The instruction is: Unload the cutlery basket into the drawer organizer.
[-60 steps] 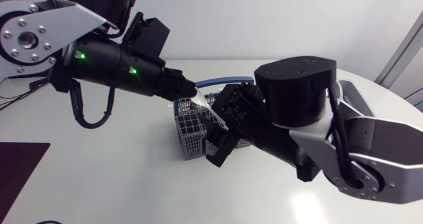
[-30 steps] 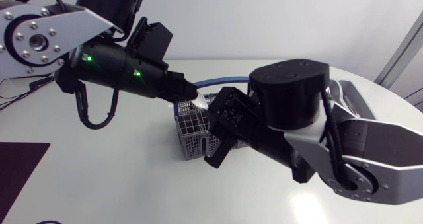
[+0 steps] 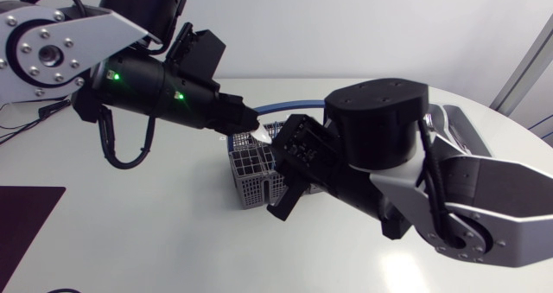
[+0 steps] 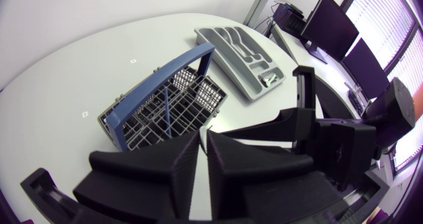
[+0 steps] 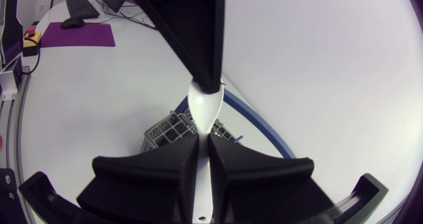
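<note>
1. Left gripper point(image 3: 248, 121) hangs above the cutlery basket point(image 3: 249, 168). Its fingers are pinched together on the bowl end of a white spoon point(image 5: 203, 108).
2. Right gripper point(image 5: 203, 141) meets it from the right. Its fingers are nearly together, with the spoon's thin end running between them and touching both sides. So both claws are clamped on the same spoon, which is in the air over the basket.
3. The basket is a grey wire grid with a blue handle point(image 4: 173, 75). The handle is raised and leans over toward the far side. The basket sits mid-table, well in from every rim.
4. The grey drawer organizer point(image 4: 241, 49) lies to the right of the basket, well apart from it, with a strip of tabletop between them. Its long side sits near the table's curved rim.
5. A small item point(image 4: 268, 79) lies in the organizer's end compartment. It is too small to tell what it is.
6. In the head view the right arm's big black joint covers the area right of the basket, and the organizer is partly hidden there.
7. The white table point(image 3: 130, 232) runs wide to the left of the basket and on its near side. The curved rim shows at far right.
</note>
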Motion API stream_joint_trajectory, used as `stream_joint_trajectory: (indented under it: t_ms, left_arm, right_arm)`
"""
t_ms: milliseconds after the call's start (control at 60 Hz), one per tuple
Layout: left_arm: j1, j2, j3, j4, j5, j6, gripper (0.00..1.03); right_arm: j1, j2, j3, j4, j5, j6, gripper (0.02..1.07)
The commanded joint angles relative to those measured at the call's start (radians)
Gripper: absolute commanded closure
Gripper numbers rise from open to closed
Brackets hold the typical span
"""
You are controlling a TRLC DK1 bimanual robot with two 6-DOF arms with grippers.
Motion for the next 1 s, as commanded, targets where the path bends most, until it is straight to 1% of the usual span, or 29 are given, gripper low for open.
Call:
stream_joint_trajectory:
  t_ms: [0,67,100,167,217,333,483,550,600,667,800,917,983]
  left_arm:
    - [0.010,0.004,0.023,0.007,0.017,-0.018,0.56]
    - [0.029,-0.005,0.045,0.007,0.017,-0.018,0.41]
    - [0.041,-0.009,0.054,0.005,0.017,-0.018,0.37]
    - [0.059,-0.014,0.069,0.004,0.017,-0.018,0.33]
    - [0.076,-0.014,0.080,0.001,0.017,-0.017,0.29]
    - [0.105,-0.013,0.085,0.001,0.017,0.008,0.26]
    - [0.104,-0.008,0.066,0.008,0.016,0.061,0.25]
    - [0.096,-0.002,0.059,0.008,0.014,0.077,0.25]
    - [0.095,0.004,0.051,0.008,0.013,0.078,0.25]
    - [0.076,0.007,0.039,0.008,0.005,0.086,0.25]
    - [0.049,0.012,0.036,0.010,-0.019,0.097,0.25]
    - [0.029,0.018,0.033,0.008,-0.033,0.106,0.25]
    - [0.022,0.020,0.028,0.007,-0.035,0.109,0.25]
  right_arm:
    - [0.003,-0.006,-0.030,-0.017,-0.022,-0.009,0.99]
    - [-0.005,-0.034,-0.044,-0.035,-0.043,-0.011,0.99]
    - [-0.017,-0.051,-0.057,-0.043,-0.054,-0.016,0.99]
    - [-0.051,-0.083,-0.080,-0.060,-0.084,-0.026,0.99]
    - [-0.102,-0.120,-0.101,-0.092,-0.146,-0.037,0.99]
    - [-0.226,-0.206,-0.156,-0.133,-0.239,-0.079,0.99]
    - [-0.481,-0.331,-0.215,-0.218,-0.443,-0.183,0.99]
    - [-0.602,-0.362,-0.228,-0.250,-0.528,-0.235,0.99]
    - [-0.706,-0.385,-0.236,-0.281,-0.612,-0.283,0.99]
    - [-0.816,-0.403,-0.254,-0.296,-0.683,-0.341,0.99]
    - [-1.002,-0.446,-0.314,-0.299,-0.773,-0.497,0.99]
    - [-1.108,-0.480,-0.369,-0.262,-0.805,-0.608,0.99]
    - [-1.171,-0.477,-0.388,-0.252,-0.844,-0.668,0.98]
